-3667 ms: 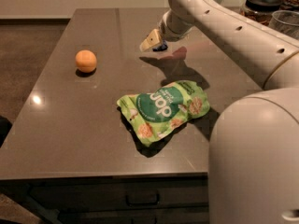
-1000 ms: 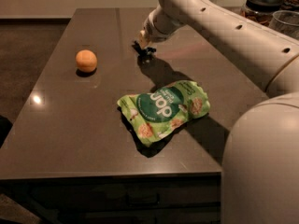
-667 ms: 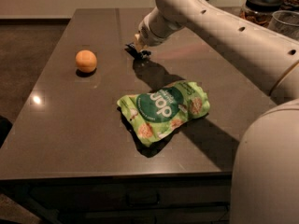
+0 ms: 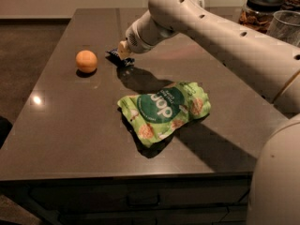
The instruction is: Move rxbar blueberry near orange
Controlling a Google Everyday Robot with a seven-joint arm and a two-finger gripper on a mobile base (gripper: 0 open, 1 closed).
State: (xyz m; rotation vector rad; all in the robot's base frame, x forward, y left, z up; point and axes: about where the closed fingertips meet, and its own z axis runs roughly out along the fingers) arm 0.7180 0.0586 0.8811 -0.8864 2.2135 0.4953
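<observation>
The orange (image 4: 86, 61) sits on the dark table (image 4: 70, 125) at the left. The rxbar blueberry (image 4: 114, 54), a small dark navy bar, sticks out to the left of my gripper (image 4: 123, 54), a short way right of the orange and not touching it. The gripper is shut on the bar and holds it low over the table; I cannot tell if the bar touches the surface. The white arm reaches in from the upper right and hides most of the gripper and part of the bar.
A large crinkled green chip bag (image 4: 164, 109) lies in the middle of the table. A jar with a black lid (image 4: 260, 8) and a clear container (image 4: 286, 27) stand at the back right. The table's front edge runs along the bottom.
The gripper has carried the bar leftward across the table, from right of centre to close beside the orange. The orange and the green bag have not moved.
</observation>
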